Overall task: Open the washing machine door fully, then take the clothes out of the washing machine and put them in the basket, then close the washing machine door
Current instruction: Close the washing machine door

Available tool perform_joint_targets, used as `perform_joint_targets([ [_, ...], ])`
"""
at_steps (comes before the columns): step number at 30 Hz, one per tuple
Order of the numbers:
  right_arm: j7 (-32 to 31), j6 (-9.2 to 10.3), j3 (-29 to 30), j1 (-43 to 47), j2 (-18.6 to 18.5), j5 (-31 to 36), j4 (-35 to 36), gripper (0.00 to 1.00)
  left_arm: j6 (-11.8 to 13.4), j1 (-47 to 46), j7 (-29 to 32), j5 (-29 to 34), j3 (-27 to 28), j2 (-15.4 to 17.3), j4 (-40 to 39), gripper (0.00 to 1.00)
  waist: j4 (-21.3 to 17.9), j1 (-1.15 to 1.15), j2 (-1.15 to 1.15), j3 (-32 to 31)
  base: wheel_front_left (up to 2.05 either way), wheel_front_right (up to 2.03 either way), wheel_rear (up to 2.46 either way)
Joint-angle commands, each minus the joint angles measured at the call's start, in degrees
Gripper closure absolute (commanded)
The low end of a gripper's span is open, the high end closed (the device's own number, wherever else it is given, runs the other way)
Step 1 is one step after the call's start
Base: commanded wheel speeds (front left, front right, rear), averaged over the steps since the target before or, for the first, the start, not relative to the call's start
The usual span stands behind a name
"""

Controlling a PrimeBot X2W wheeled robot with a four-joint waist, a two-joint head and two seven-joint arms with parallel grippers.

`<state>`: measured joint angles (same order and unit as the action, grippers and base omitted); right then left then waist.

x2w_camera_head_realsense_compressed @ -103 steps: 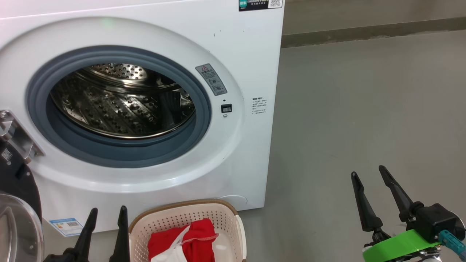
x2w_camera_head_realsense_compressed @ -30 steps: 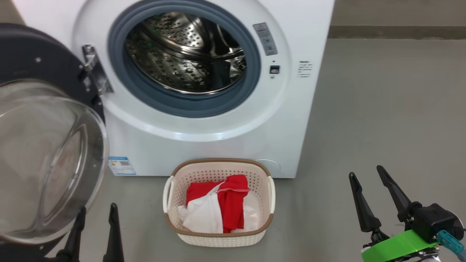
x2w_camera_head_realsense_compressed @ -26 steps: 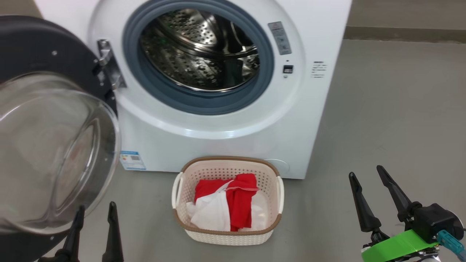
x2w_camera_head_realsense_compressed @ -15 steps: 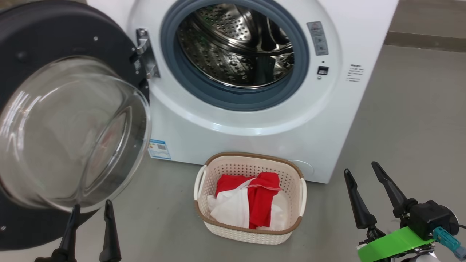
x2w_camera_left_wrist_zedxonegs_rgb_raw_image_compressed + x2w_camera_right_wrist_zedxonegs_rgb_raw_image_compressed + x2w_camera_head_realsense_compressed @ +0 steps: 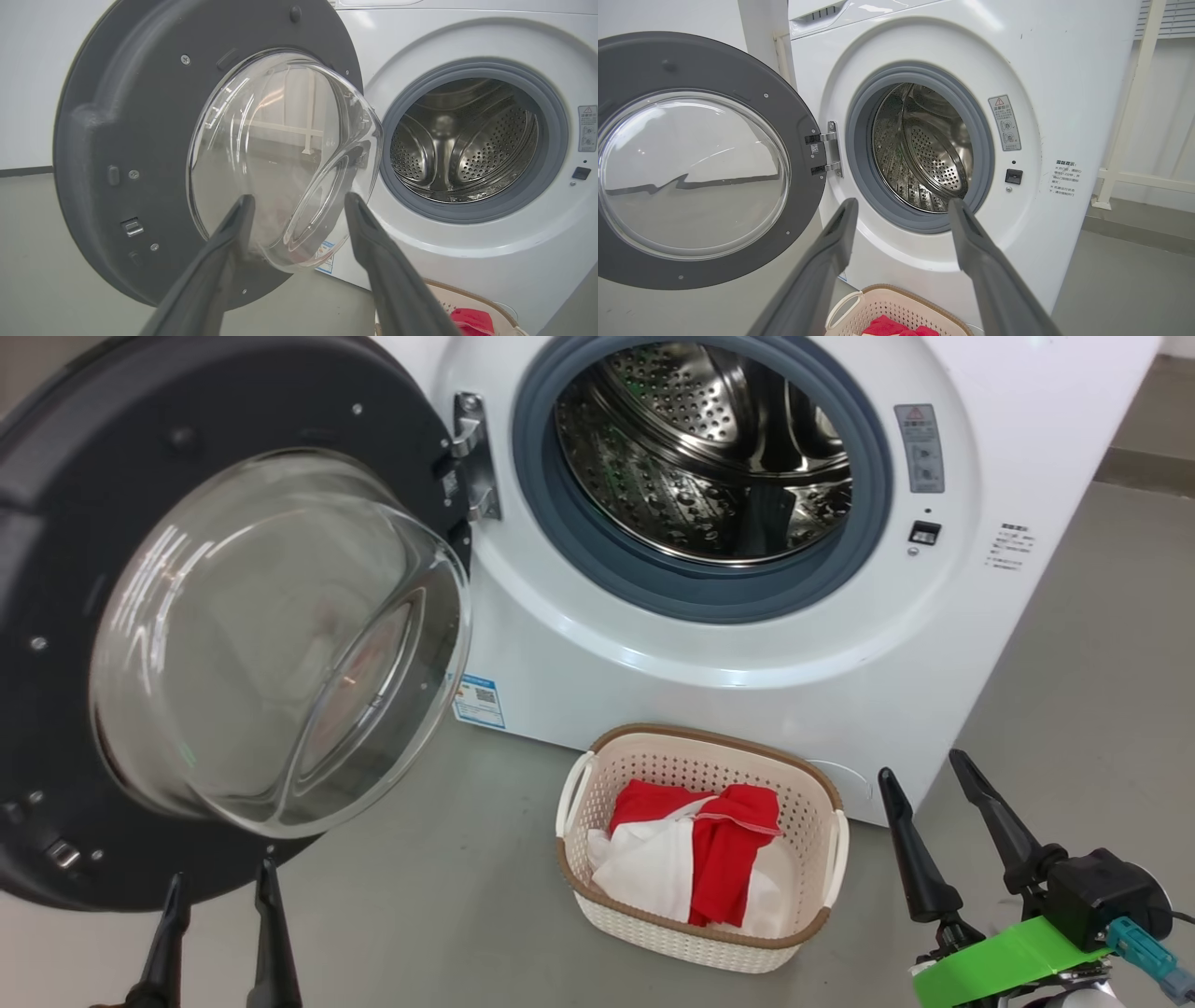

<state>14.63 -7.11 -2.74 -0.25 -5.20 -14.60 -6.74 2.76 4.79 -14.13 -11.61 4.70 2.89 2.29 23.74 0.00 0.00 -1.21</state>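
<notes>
Our head has turned, so the washing machine door (image 5: 271, 635), wide open, now sits at the left of the frame, our left gripper (image 5: 219, 877) spread and empty beneath it. At upper centre the washing machine (image 5: 747, 653) shows a bare drum (image 5: 709, 457); the clothes (image 5: 709, 859) lie in the basket (image 5: 719, 739) at lower centre. At lower right our right gripper (image 5: 920, 765) gapes, empty. We judge only closing remains.

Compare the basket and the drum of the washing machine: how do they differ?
The basket is cream plastic with a brown rim; the drum is shiny steel inside a grey ring. The basket holds the clothes, red and white; the drum looks empty. The basket opens upward; the drum opens forward. Both have perforated walls.
</notes>
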Motion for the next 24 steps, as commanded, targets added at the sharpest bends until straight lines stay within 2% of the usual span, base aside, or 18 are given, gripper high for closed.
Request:
perform_joint_targets([
  [1, 0.37, -0.37, -1.4, -1.21, -0.52, -0.05, 1.31, 0.0, 0.83, -0.85, 0.02, 0.52, 2.01, 0.93, -1.66, 0.0, 1.0, 0.0, 0.0, -0.35, 0.0, 0.0, 0.0],
  [13, 0.37, -0.37, -1.95, -0.88, -1.3, -0.22, 1.19, 0.0, 1.55, -0.27, -0.06, 0.17, 1.6, 0.9, -1.42, 0.0, 1.28, 0.0, 0.0, -0.5, 0.0, 0.0, 0.0],
  [14, 0.37, -0.37, -1.97, -0.82, -1.32, -0.24, 1.15, 0.0, 1.6, -0.28, -0.07, 0.15, 1.59, 0.93, -1.36, 0.13, 1.19, 0.0, 0.0, -0.58, 0.0, 0.0, 0.0],
  [15, 0.37, -0.37, -2.0, -0.76, -1.32, -0.26, 1.09, 0.0, 1.66, -0.33, -0.08, 0.15, 1.59, 0.99, -1.35, 0.56, 1.09, 0.0, 0.0, -0.69, 0.0, 0.0, 0.0],
  [16, 0.37, -0.37, -2.03, -0.72, -1.31, -0.29, 1.04, 0.0, 1.67, -0.47, -0.11, 0.08, 1.62, 1.05, -1.53, 0.84, 0.99, 0.0, 0.0, -0.74, 0.0, 0.0, 0.0],
  [17, 0.37, -0.37, -2.03, -0.67, -1.3, -0.32, 1.0, 0.0, 1.69, -0.67, -0.13, 0.03, 1.67, 1.15, -1.8, 1.0, 0.93, 0.0, 0.0, -0.8, 0.0, 0.0, 0.0],
  [24, 0.37, -0.37, -1.98, -0.21, -1.35, -0.42, 0.83, 0.0, 3.06, -6.16, 0.18, -0.28, 3.96, 3.44, -4.78, 1.0, 0.82, 0.0, 0.0, -0.94, 0.0, 0.0, 0.0],
])
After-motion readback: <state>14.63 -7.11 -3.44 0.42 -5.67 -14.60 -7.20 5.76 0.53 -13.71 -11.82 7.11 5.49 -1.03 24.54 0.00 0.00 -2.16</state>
